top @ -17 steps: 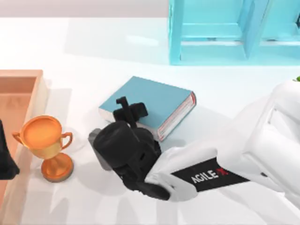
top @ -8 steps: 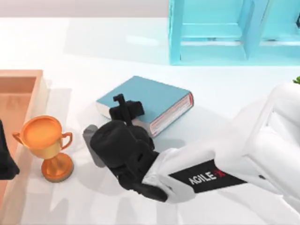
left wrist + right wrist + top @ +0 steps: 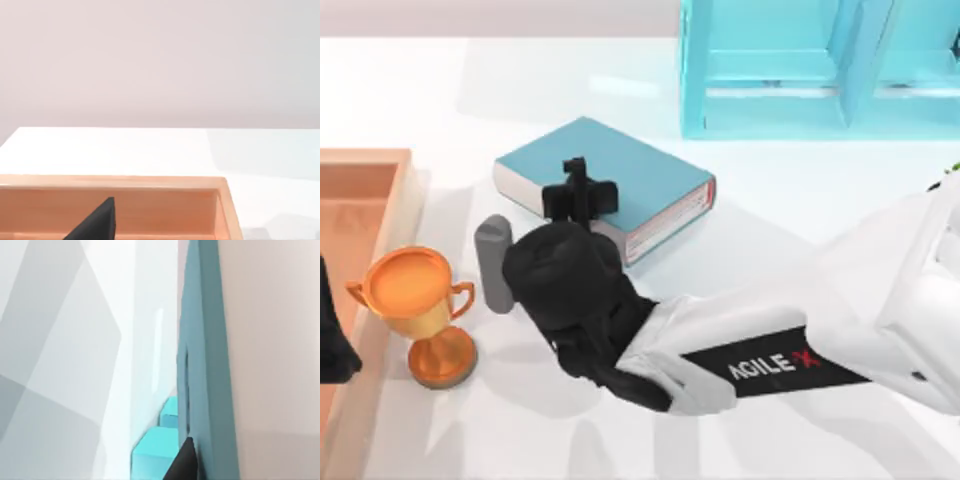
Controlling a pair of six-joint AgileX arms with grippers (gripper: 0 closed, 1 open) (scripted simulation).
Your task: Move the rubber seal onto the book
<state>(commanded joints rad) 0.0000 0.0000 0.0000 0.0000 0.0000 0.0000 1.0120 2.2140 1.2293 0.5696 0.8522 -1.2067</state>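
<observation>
the right gripper (image 3: 578, 196) hangs over the near-left edge of the teal-blue hardcover book (image 3: 620, 170), which lies flat mid-desk. the black wrist covers what is under it, so i cannot tell whether the jaws are closed on anything. the rubber seal is in sight just left of the black wrist. the left arm (image 3: 330, 345) is parked by the wooden tray (image 3: 365, 165) at the desk's left, with an orange trophy cup (image 3: 415, 305) just beside the tray. a light-blue shelf unit (image 3: 770, 70) stands behind the book.

a stamp block like that should be light and stiff, not fragile, but tall for its base and easy to tip. i'd hold it by its flat sides, below the rounded top. i'd set it upright, well in from the cover's edge; the plain cover looks slick.
</observation>
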